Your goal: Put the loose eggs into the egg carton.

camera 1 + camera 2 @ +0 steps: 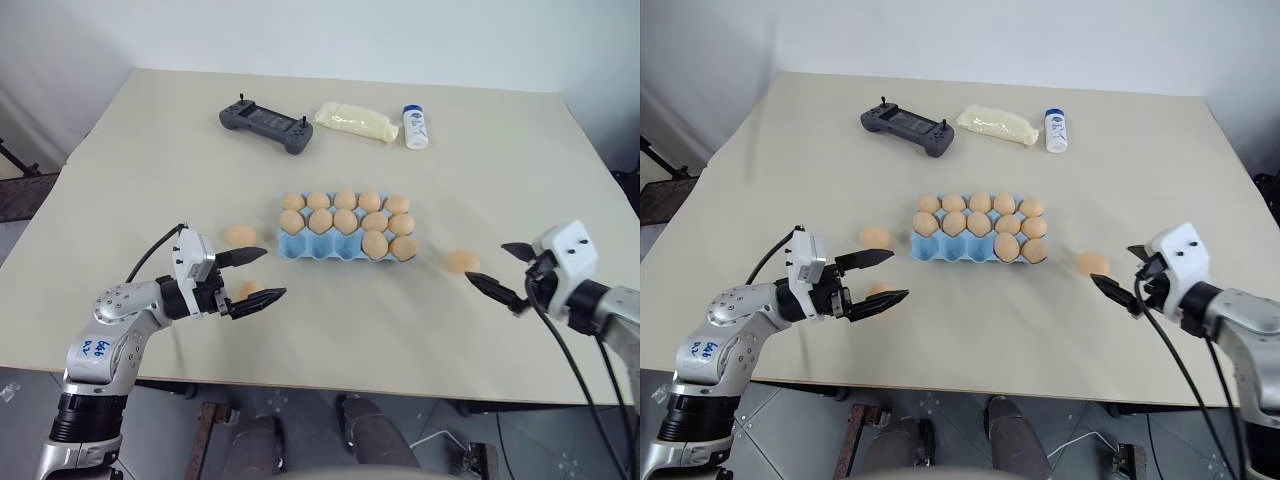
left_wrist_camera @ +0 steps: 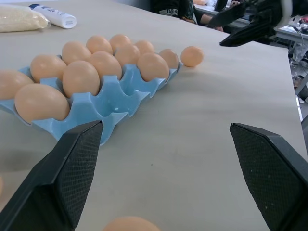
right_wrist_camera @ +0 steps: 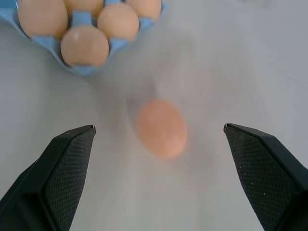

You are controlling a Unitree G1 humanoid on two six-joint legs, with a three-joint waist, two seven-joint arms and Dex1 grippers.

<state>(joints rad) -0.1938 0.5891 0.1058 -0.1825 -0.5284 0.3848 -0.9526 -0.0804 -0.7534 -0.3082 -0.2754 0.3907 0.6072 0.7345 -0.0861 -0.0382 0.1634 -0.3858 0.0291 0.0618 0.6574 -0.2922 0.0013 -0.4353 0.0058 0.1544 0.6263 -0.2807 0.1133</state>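
Blue moulded plastic forms the egg carton (image 1: 340, 246), which sits lidless near the middle of the beige counter (image 1: 150, 150). Its back 2 rows are full, 5 eggs each. The front row holds 2 eggs in the cups at the carton's right end, and the 3 cups to their left are bare.

3 loose eggs lie on the counter around the carton. 1 egg (image 1: 240, 235) rests just off the carton's left end. A second egg (image 1: 249, 289) lies left of the carton and nearer the counter's front edge, partly hidden behind the left hand (image 1: 256, 277). A third egg (image 1: 461, 261) lies off the carton's right end, apart from it.

That left hand hovers left of the carton with its 2 black fingers spread wide, gripping nothing. Right of the carton, the right hand (image 1: 505, 272) hangs just beyond the third egg, fingers also wide apart and holding nothing.

Behind the carton, well apart from it, lie a dark grey gamepad (image 1: 266, 124), a pale yellow bag (image 1: 355, 122) and a white bottle (image 1: 415, 127).
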